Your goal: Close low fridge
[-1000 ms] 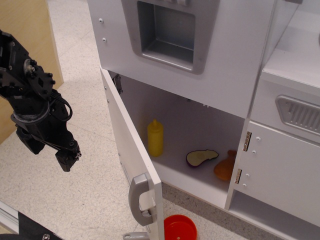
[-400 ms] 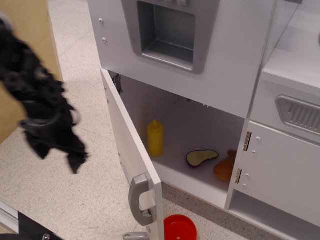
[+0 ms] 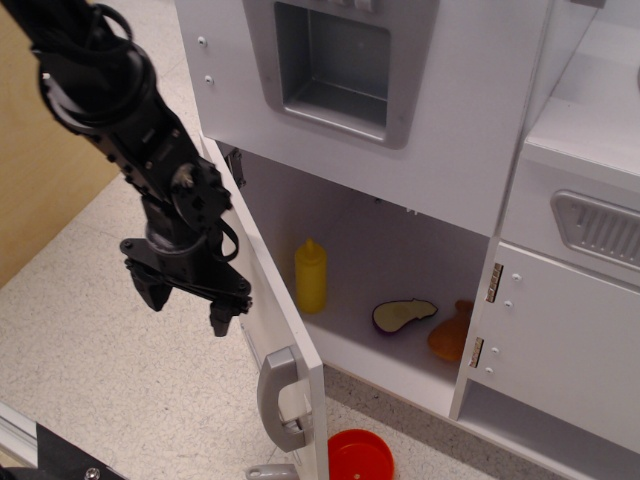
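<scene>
The low fridge point(image 3: 400, 250) is a white compartment under the dispenser panel. Its large white door point(image 3: 268, 310) stands wide open, swung out toward the camera, with a grey loop handle point(image 3: 280, 398) near its free edge. My black gripper point(image 3: 187, 304) hangs just left of the door's outer face, level with its middle. Its two fingers point down and are spread apart, holding nothing. One fingertip point(image 3: 220, 318) is close to the door; I cannot tell if it touches. Inside the fridge are a yellow bottle point(image 3: 311, 277), an eggplant slice point(image 3: 403, 314) and an orange item point(image 3: 450, 335).
The upper white panel with a grey recessed dispenser point(image 3: 335, 65) is above. A smaller white door with metal hinges point(image 3: 560, 345) is at the right. A red round pan point(image 3: 360, 456) lies on the speckled floor below the door. A wooden panel point(image 3: 40, 170) stands at the left.
My arm has swung right and down from the left floor area to the door's outer face. The door and the items inside have not moved.
</scene>
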`<action>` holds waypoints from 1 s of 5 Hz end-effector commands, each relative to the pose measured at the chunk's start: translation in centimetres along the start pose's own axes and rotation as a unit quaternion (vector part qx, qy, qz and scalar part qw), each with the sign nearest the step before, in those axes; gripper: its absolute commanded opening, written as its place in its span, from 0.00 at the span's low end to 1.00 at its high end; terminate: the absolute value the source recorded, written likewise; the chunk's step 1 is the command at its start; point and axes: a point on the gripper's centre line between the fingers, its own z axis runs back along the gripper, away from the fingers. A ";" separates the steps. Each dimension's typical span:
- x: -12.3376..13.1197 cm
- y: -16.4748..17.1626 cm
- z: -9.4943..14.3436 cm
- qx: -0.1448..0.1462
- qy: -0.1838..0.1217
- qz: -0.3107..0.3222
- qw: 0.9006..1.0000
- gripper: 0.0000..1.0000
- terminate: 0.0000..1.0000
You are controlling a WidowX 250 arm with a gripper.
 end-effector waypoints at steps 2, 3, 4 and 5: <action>4.7 -3.7 -0.8 -0.038 -0.017 0.053 0.998 1.00 0.00; 5.7 -4.2 -1.0 -0.042 -0.014 0.070 0.997 1.00 0.00; 6.7 -4.5 -1.3 -0.044 -0.018 0.084 0.995 1.00 0.00; 7.4 -4.8 -1.6 -0.043 -0.018 0.091 0.995 1.00 0.00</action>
